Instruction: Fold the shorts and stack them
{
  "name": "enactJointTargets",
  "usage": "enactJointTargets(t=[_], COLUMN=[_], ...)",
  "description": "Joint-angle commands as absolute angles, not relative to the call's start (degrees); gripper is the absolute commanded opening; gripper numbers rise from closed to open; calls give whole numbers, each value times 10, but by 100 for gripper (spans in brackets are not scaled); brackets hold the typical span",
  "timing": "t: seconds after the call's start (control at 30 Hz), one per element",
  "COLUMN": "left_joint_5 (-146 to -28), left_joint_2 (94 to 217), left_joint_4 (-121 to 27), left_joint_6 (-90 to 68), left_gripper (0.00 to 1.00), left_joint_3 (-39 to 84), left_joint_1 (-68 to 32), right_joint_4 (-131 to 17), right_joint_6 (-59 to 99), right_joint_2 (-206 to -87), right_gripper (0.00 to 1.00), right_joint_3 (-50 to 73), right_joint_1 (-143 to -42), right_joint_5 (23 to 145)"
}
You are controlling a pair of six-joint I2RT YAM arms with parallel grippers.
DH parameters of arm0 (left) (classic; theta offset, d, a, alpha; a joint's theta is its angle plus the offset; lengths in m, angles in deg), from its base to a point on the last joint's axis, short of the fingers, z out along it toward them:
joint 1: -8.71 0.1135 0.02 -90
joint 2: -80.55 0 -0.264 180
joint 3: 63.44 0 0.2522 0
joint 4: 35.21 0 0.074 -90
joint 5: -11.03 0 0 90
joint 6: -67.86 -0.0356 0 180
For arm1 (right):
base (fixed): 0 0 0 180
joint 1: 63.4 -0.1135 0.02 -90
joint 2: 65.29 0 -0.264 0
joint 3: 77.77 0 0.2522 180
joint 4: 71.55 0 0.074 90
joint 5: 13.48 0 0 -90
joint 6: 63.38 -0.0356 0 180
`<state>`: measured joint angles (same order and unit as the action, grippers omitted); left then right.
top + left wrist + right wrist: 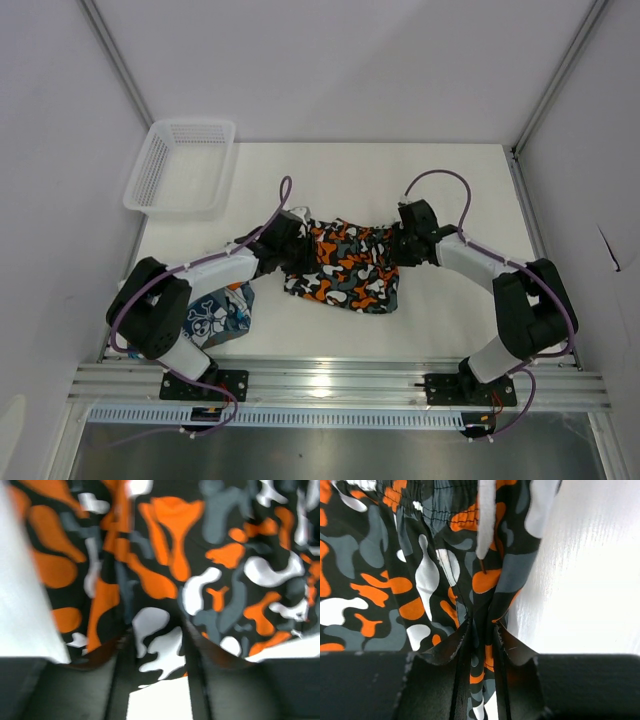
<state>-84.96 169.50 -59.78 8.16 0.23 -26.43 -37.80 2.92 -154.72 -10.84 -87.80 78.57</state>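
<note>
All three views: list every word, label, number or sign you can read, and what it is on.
None can be read.
The camouflage shorts carry only blotches.
The patchwork shorts show a skull and crossbones, no lettering.
The basket shows no marking.

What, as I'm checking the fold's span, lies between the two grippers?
Only the camouflage shorts, spread from the left gripper to the right gripper; the top view shows it.
</note>
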Motion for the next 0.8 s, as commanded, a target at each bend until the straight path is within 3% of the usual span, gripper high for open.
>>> enactJointTargets(t=[0.0, 0.03, 0.23, 0.5, 0.57, 0.6, 0.67, 0.7, 0.77], left_joint_5=[-792, -777, -751, -719, -715, -715, -711, -709, -708], left_joint_2=[1706, 1711, 1696, 1689, 1684, 1683, 1669, 1659, 1623], left_joint_4=[-621, -632, -639, -666, -664, -668, -673, -676, -676], left_joint_6=[114, 120, 168, 181, 179, 178, 175, 172, 166], left_gripper=[41, 32, 10, 1, 7, 23, 40, 53, 64], left_joint_3=[24, 26, -8, -6, -8, -8, -6, -5, -11], left_joint_1=[-264, -264, -264, -264, -264, -264, -264, -264, -263], right_joint_4=[-384, -384, -387, -381, -384, -384, -387, -387, -382], right_joint_6=[72, 74, 83, 89, 92, 91, 93, 93, 96], right_joint_2=[-1566, -1571, -1599, -1614, -1614, -1613, -1608, -1604, -1602], right_gripper=[24, 24, 23, 21, 22, 23, 24, 25, 27], right_joint_3=[-85, -83, -71, -50, -49, -49, -49, -48, -44], right_joint_1=[-872, -870, -852, -837, -832, -830, -829, -829, -828], right_joint_5=[792, 792, 799, 795, 806, 807, 814, 814, 814])
